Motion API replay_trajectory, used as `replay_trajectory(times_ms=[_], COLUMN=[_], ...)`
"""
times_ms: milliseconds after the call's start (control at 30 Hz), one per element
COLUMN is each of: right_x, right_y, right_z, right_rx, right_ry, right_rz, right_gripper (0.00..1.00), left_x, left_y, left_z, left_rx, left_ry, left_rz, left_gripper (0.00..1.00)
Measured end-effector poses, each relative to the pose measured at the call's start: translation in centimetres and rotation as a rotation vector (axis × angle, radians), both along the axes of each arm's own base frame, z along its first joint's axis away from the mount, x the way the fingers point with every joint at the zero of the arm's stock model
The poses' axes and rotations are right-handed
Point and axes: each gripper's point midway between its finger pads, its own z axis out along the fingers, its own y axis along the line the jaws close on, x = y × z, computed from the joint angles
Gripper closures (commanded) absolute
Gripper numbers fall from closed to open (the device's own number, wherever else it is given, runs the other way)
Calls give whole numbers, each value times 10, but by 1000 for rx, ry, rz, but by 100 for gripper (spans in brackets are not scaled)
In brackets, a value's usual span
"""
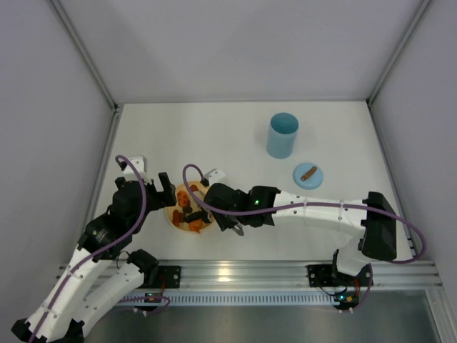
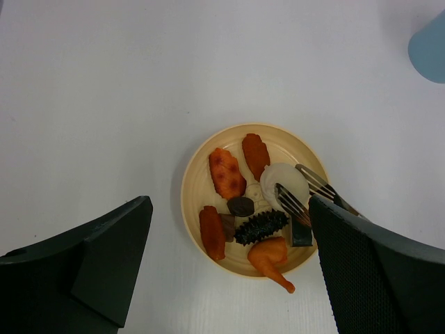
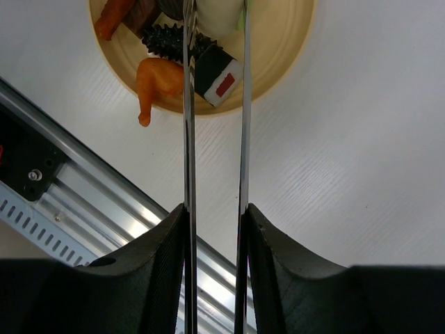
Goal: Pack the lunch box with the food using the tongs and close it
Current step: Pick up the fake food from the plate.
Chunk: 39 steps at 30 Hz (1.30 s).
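Note:
The food lies on a yellow plate: orange pieces, a white round piece, a black spiky piece and an orange drumstick. My right gripper is shut on the tongs, one finger on each arm. The tongs' tips reach into the plate and straddle the white piece, next to a black-and-white roll. My left gripper hangs open at the plate's left side, holding nothing. The light blue lunch box stands open at the back right, its lid lying beside it.
The aluminium rail runs along the table's near edge, just in front of the plate. White walls close in the table's left, back and right sides. The right arm stretches across the front of the table.

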Motion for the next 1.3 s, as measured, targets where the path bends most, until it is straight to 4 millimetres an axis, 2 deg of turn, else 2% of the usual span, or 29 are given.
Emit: replay_trajectory(times_ms=[833,1067,1300], right_x=[1,3,4], right_y=[-1,-2,-2], right_z=[0,0,-3], right_rx=[-6,-10,-24], right_ry=[-6,-13,-20], right_rz=[-2,-6,-7], right_gripper=[61,55,55], left_x=[0,0,0], left_y=[0,0,0], left_z=[0,0,0], left_rx=[5,7,7], left_ry=[-3,-4,-5], left_rz=[1,3,4], left_gripper=[1,1,1])
